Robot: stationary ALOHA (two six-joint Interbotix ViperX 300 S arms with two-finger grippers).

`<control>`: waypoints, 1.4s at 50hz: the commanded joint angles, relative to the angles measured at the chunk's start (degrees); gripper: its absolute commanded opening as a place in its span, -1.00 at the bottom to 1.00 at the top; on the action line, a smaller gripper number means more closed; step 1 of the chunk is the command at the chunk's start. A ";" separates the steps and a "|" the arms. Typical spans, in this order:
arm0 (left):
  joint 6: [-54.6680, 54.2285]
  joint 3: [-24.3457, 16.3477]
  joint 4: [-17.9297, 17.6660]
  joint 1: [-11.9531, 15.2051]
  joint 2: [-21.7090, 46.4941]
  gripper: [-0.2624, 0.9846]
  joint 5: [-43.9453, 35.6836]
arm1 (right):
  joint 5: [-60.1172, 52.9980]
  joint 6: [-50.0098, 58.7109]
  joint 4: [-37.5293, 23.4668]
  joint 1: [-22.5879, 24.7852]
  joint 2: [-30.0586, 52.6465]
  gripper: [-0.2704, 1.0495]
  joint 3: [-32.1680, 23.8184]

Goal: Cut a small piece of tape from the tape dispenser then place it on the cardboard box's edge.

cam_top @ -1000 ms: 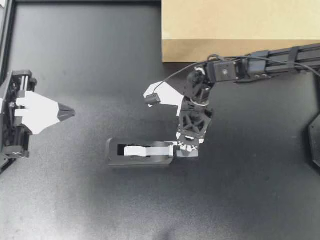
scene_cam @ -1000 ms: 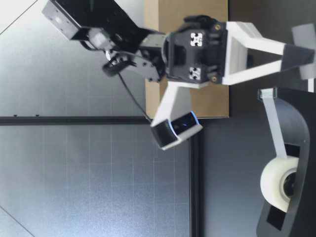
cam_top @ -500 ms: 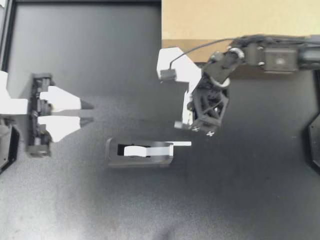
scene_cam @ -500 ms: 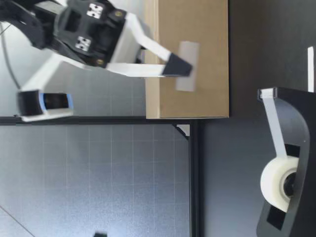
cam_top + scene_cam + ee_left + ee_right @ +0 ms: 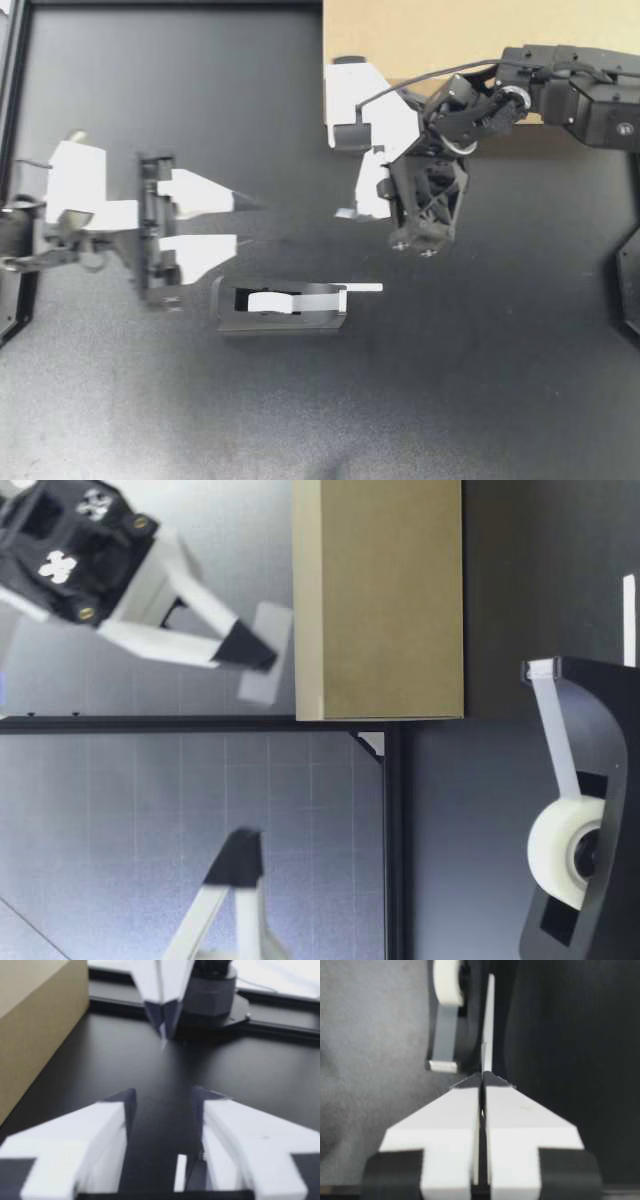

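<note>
Two pincers are in view: my left pincer [image 5: 245,222] and my right pincer [image 5: 345,212]. There is one tape dispenser [image 5: 280,305], carrying one roll of tape [image 5: 557,850] with one free tape end [image 5: 365,288]. One cut piece of tape [image 5: 265,685] shows, one cardboard box [image 5: 400,30], and one desk [image 5: 150,100] under everything.

Black arms [image 5: 590,105] — white fingers [image 5: 198,190], dark-tipped.
</note>
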 commanded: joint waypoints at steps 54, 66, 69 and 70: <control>1.93 -5.10 -0.09 0.18 2.90 0.02 -0.97 | 2.99 -0.18 -0.88 1.85 7.73 -0.73 -13.36; 1.93 -5.19 -0.26 0.09 2.99 -0.40 -0.97 | 2.99 -0.18 -0.88 1.85 7.91 -0.73 -13.36; 1.93 -5.19 -0.26 0.09 3.16 -0.51 -0.97 | 2.99 -0.18 -0.88 1.85 7.91 -0.73 -13.45; 1.93 -5.19 -0.26 0.09 3.16 -0.55 -0.97 | 2.99 -0.18 -0.88 1.85 7.91 -0.73 -13.36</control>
